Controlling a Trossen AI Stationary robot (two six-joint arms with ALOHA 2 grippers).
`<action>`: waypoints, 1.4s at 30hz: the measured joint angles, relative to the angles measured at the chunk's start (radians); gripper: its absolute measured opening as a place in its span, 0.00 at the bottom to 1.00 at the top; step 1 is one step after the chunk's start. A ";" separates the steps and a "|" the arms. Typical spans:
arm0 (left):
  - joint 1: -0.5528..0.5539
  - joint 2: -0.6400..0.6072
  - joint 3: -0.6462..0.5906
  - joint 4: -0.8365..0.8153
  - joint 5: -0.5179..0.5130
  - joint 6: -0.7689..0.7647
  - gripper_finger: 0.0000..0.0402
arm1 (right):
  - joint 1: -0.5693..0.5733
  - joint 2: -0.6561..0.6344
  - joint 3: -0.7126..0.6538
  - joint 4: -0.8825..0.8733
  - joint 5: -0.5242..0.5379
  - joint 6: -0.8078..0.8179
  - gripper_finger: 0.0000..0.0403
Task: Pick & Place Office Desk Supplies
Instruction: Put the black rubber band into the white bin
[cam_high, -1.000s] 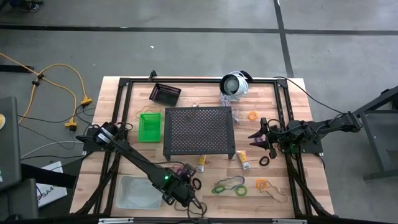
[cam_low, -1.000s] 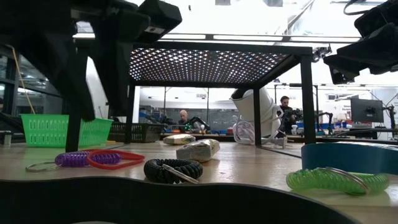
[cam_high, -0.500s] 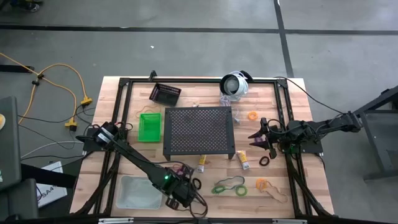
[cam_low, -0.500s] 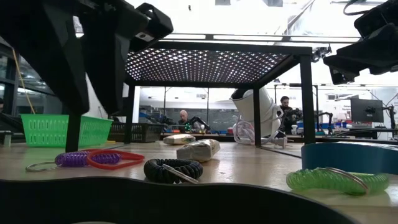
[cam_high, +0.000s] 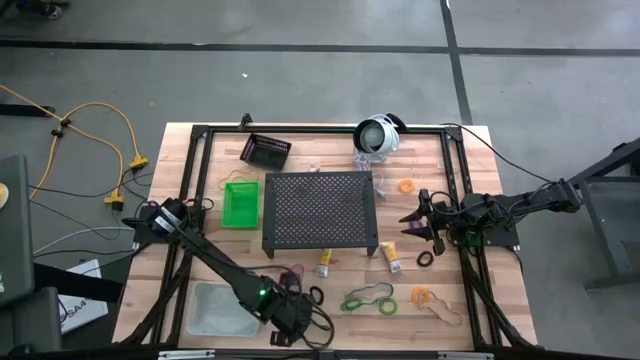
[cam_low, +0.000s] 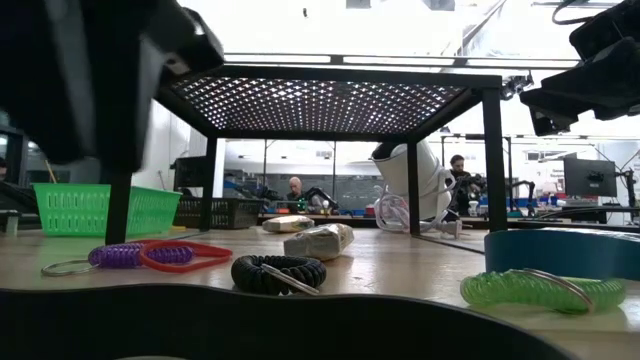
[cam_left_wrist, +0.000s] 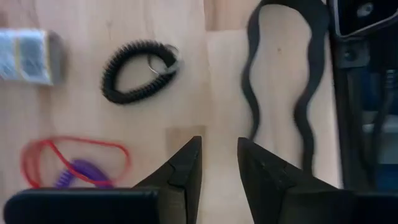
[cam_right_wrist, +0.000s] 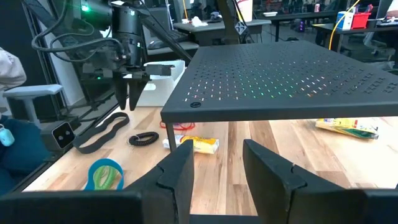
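Wooden planks make up the surface (cam_high: 440, 310), and from above we see the whole spread: the left claw (cam_high: 283, 333) at the near edge by the clear bin (cam_high: 213, 308), the right claw (cam_high: 408, 223) waiting above the surface's right side near a small black ring (cam_high: 426, 259). The green bin (cam_high: 241, 203) and black bin (cam_high: 266, 150) sit left of the perforated metal stand (cam_high: 320, 210), with two yellow tubes (cam_high: 391, 257) just in front of it.

Only the left wrist camera shows what lies under the left claw (cam_left_wrist: 217, 163): its fingers (cam_left_wrist: 186, 168) stand a little apart with nothing between them, above bare wood, with a black coiled loop (cam_left_wrist: 134, 71), a red band (cam_left_wrist: 74, 155) around a purple coil (cam_left_wrist: 78, 177) and a wavy black band (cam_left_wrist: 283, 81) nearby. The right wrist camera shows the right claw (cam_right_wrist: 214, 163) likewise parted and empty, and the other arm across the surface. At table height we see the ribbed texture of the green coil (cam_low: 540, 290) and a mesh-walled green bin (cam_low: 105, 208).

Compared with a second ago, the left claw has drawn back toward the near edge, away from the purple coil; the right arm has not moved.
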 joint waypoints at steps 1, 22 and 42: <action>0.000 0.000 0.000 0.000 0.017 -0.023 0.24 | 0.000 0.000 0.000 0.000 0.000 0.000 0.31; 0.007 0.056 0.001 0.065 0.113 -0.087 0.24 | 0.000 0.000 0.000 0.000 -0.001 0.000 0.31; -0.017 0.082 0.001 0.066 0.053 -0.027 0.24 | 0.000 0.000 0.000 0.000 0.000 0.000 0.31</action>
